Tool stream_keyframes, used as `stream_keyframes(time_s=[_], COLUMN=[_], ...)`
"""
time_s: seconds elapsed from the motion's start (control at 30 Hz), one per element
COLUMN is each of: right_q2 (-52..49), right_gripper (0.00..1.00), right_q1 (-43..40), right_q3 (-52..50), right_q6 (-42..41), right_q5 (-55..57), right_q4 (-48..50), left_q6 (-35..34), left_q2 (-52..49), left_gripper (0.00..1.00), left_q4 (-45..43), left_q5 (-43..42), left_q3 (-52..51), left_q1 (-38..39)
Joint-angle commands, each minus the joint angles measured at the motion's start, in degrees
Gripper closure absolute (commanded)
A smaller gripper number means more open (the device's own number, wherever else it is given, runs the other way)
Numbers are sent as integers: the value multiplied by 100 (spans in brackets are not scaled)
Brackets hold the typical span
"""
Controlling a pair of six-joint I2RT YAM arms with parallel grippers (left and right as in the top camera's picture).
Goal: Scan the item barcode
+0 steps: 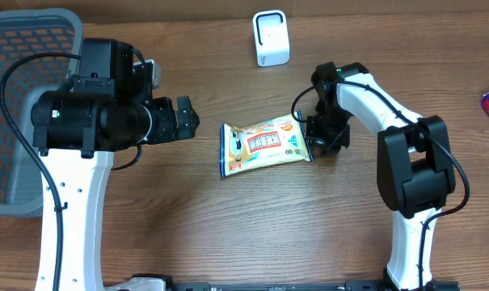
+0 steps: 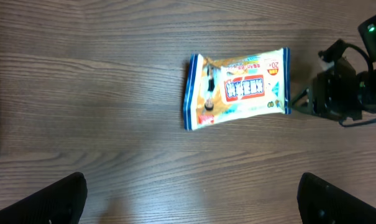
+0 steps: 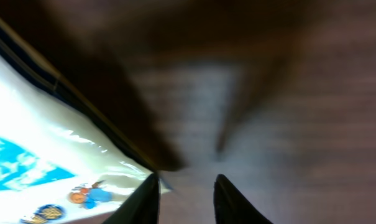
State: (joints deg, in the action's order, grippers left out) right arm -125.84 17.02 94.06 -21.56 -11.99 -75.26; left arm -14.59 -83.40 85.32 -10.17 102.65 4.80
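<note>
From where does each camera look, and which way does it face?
Overhead: above the table, facing straight down; left arm, right arm, packet, scanner, basket.
Left wrist: high, facing down at the packet; own fingertips in bottom corners.
Right wrist: low, close to the packet's corner; own fingers at bottom.
Shared: all three show the packet.

Packet [image 1: 264, 147] flat mid-table [image 1: 228, 234]; scanner [image 1: 271, 38] behind it, apart; basket [image 1: 18, 48] at far left; right gripper [image 1: 313, 141] at packet's right end, left gripper [image 1: 187, 119] left of packet
</note>
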Motion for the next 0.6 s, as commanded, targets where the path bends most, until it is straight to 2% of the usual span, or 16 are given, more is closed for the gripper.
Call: stream_keyframes(time_s=[0.0, 0.07, 0.13, 0.17, 0.23, 0.43, 0.57], right_q2=[511, 835, 1128, 1370, 1467, 1333, 1034], right_gripper=[62, 57, 46, 24, 1, 0, 0], right_q1=[214, 385, 570, 776, 1012, 1480, 1521], right_q3=[87, 203, 299, 310, 310, 24, -122], right_q6=[94, 463, 1222, 2105, 3080, 5246, 6196], right_q5=[125, 57, -116, -177, -44, 389, 612], right_q4=[-262, -308, -140, 216, 605, 1482, 1556], left_q6=[44, 44, 44, 44, 44, 44, 44], left_q2=[11, 11, 11, 11, 11, 11, 11], left_gripper=[0, 0, 0, 0, 0, 0, 0], left_q4=[-11, -9, -9, -9, -11, -11, -9], left_q5=[55, 55, 55, 55, 55, 55, 55], left_q3=[13, 13, 13, 13, 13, 13, 13], left_q1=[11, 11, 11, 11, 11, 11, 11])
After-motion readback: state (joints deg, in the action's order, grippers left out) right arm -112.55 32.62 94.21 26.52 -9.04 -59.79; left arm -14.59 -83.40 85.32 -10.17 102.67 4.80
